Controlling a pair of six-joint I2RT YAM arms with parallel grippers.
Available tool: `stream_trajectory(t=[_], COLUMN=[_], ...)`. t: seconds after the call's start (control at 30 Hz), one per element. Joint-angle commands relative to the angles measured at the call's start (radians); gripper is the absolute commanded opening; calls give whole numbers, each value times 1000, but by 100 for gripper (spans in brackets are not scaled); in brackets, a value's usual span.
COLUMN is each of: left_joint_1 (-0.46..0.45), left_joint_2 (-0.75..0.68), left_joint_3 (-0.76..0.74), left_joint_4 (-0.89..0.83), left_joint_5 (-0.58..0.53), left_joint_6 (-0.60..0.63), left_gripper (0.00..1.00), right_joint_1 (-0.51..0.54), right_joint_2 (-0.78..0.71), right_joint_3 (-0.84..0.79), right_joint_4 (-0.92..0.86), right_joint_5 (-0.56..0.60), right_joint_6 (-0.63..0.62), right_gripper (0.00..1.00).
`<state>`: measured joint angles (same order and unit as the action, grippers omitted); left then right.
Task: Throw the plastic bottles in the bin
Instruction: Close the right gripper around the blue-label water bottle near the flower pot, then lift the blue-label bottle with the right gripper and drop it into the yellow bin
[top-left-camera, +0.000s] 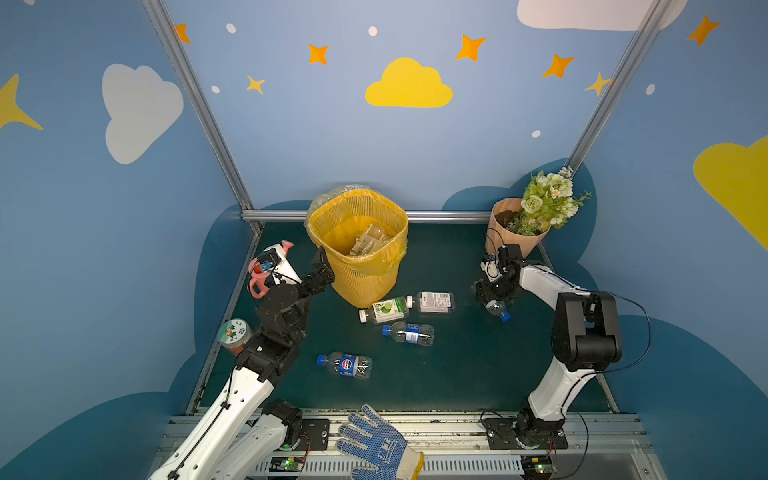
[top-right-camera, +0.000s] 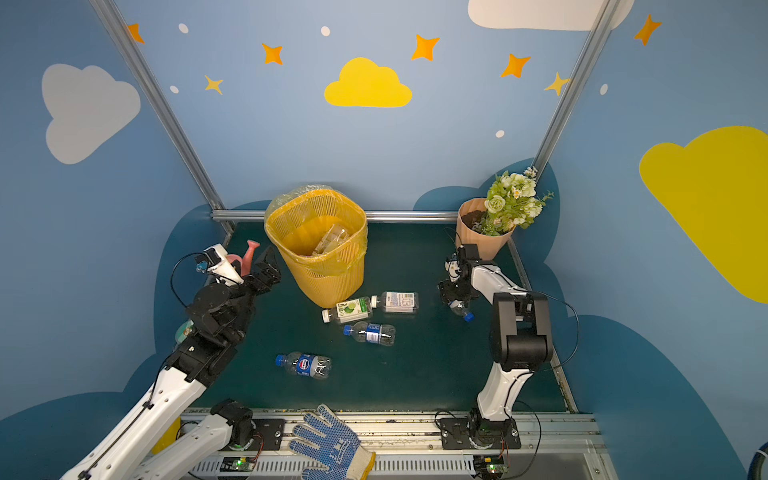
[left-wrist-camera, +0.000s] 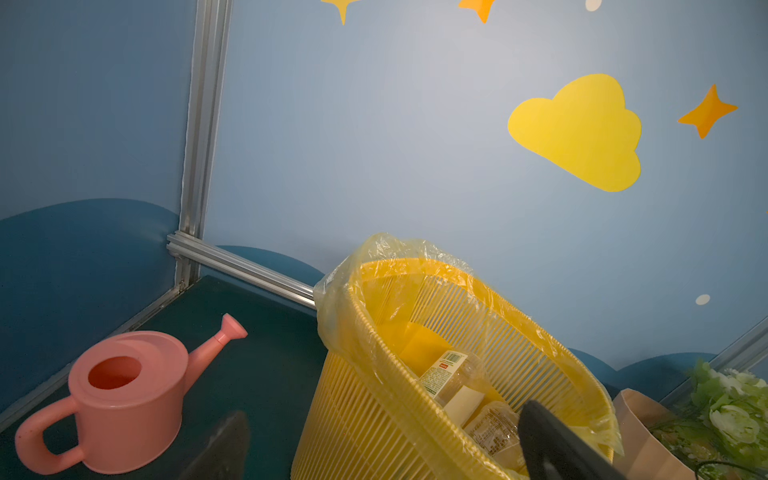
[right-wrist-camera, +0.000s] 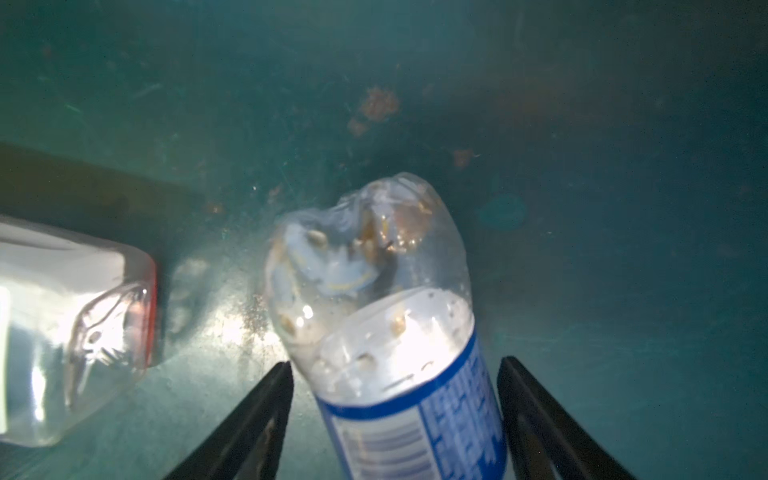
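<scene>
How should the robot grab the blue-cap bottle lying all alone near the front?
Take the lone bottle across its labelled middle, coming straight down from above. It lies on its side on the green table, with open room along both long sides for the jaws. Its clear end looks crumpled and its neck is thin, so the round middle probably holds best.

Bare mat (top-left-camera: 465, 374) runs wide across the front and middle right; three bottles (top-left-camera: 409, 332) bunch at the foot of the bin (top-left-camera: 361, 282), a fourth bottle (top-left-camera: 345, 365) lies nearer; watering can (left-wrist-camera: 124, 407) and flower pot (top-left-camera: 519, 243) block the far corners; the bin's mouth looks clear above.
</scene>
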<state>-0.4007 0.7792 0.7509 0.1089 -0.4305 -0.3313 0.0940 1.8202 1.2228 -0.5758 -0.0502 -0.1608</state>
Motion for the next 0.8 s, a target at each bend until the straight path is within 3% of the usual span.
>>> stream_trajectory(t=[0.0, 0.17, 0.33, 0.57, 0.77], left_joint_1=[18, 41, 58, 82, 105], left_joint_2=[-2, -13, -14, -30, -40], left_joint_3=[-5, -5, -12, -43, -54], left_joint_4=[-8, -12, -20, -37, -115], left_joint_5=[34, 59, 61, 15, -40], left_joint_6=[-51, -64, -89, -149, -186], left_gripper=[100, 100, 100, 100, 100], right_joint_1=[21, 39, 33, -11, -42], right_joint_2=[30, 70, 1, -261, -550], right_joint_3=[45, 60, 32, -66, -125], right_joint_4=[-40, -47, 21, 252, 473], right_joint_5=[21, 18, -68, -336, -399], right_joint_6=[-22, -22, 14, 143, 327], right_gripper=[71, 57, 49, 46, 46])
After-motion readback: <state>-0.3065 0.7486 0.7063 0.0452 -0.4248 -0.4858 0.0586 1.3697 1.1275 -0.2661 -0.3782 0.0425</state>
